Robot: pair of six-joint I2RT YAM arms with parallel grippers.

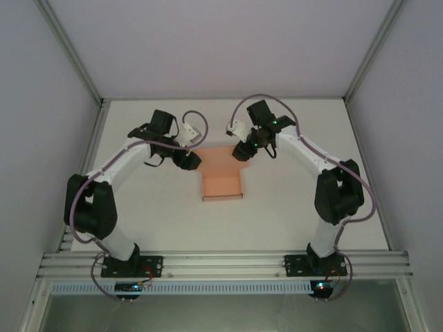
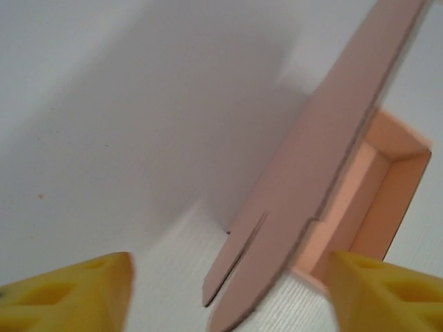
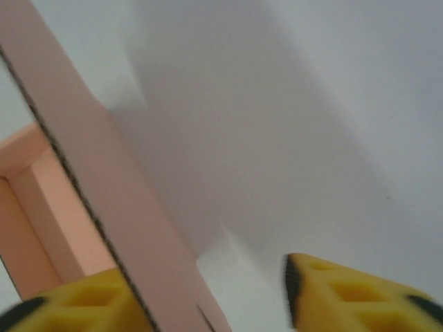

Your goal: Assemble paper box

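Observation:
The salmon-pink paper box lies at the middle of the white table, its tray walls folded up and its lid panel raised at the far side. My left gripper is at the lid's left end and my right gripper at its right end. In the left wrist view the lid's slotted side flap stands between the yellow fingers, clear of both; the left gripper is open. In the right wrist view the flap lies against the left finger, with a wide gap to the other; the right gripper is open.
White walls and an aluminium frame enclose the table. A rail with both arm bases runs along the near edge. Bare tabletop lies around the box on every side.

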